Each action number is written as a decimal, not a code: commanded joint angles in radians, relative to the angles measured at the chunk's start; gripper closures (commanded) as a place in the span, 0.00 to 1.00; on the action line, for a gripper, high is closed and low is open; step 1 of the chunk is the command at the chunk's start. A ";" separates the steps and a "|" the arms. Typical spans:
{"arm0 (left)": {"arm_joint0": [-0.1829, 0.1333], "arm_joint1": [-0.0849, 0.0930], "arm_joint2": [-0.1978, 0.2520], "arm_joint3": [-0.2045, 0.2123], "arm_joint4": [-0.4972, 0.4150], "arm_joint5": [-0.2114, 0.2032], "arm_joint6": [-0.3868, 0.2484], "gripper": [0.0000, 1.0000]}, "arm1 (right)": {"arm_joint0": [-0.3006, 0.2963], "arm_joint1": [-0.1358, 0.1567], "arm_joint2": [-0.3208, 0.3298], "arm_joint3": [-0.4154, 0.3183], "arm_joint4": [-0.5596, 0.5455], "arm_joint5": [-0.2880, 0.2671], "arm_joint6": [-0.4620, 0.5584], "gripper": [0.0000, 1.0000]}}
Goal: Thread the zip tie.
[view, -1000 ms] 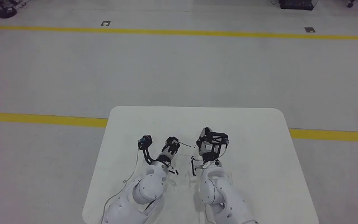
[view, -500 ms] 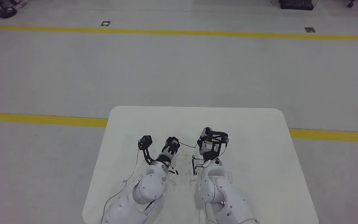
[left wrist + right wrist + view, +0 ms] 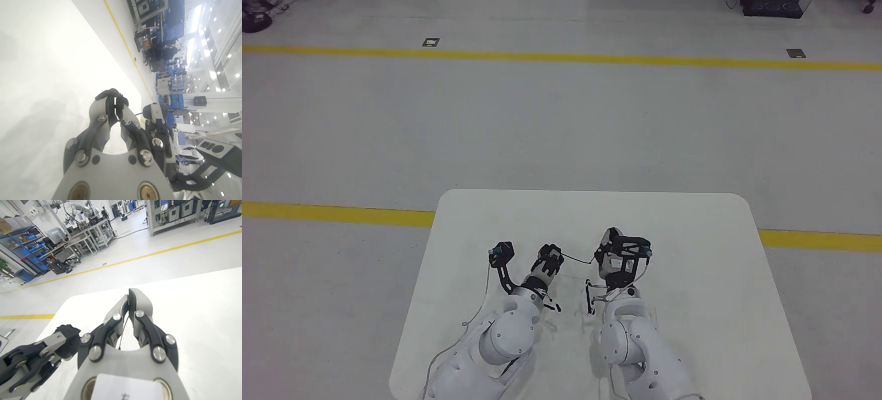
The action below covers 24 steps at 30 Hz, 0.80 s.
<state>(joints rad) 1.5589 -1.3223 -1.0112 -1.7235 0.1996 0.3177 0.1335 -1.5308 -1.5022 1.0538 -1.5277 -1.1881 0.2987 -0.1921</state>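
Note:
A thin black zip tie (image 3: 577,259) spans the short gap between my two grippers above the middle of the white table (image 3: 692,225). My left gripper (image 3: 550,256) is shut on one end; its tape-wrapped fingertips (image 3: 121,101) press together, and the zip tie (image 3: 139,113) runs off towards the other arm's finger. My right gripper (image 3: 620,252) is shut on the other part. In the right wrist view the right gripper (image 3: 128,301) has its pads closed, and the zip tie (image 3: 124,324) hangs as a thin strand down between the fingers. The left gripper (image 3: 66,332) sits close beside it.
The white table (image 3: 198,306) is bare around both arms, with open surface on every side. A grey floor with yellow lines (image 3: 562,57) surrounds the table. Racks and machines stand far off in the room.

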 commanded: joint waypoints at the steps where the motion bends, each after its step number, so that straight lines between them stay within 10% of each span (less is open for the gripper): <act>1: 0.000 0.000 0.000 0.000 0.000 0.000 0.000 1.00 | 0.001 0.000 0.002 0.001 0.000 0.002 0.001 1.00; 24: 0.000 0.000 0.000 0.000 0.000 0.000 0.000 1.00 | -0.003 -0.003 0.013 -0.002 0.001 -0.016 0.008 1.00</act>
<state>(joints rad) 1.5589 -1.3223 -1.0112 -1.7235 0.1996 0.3177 0.1335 -1.5333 -1.5055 1.0668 -1.5293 -1.1876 0.2829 -0.1836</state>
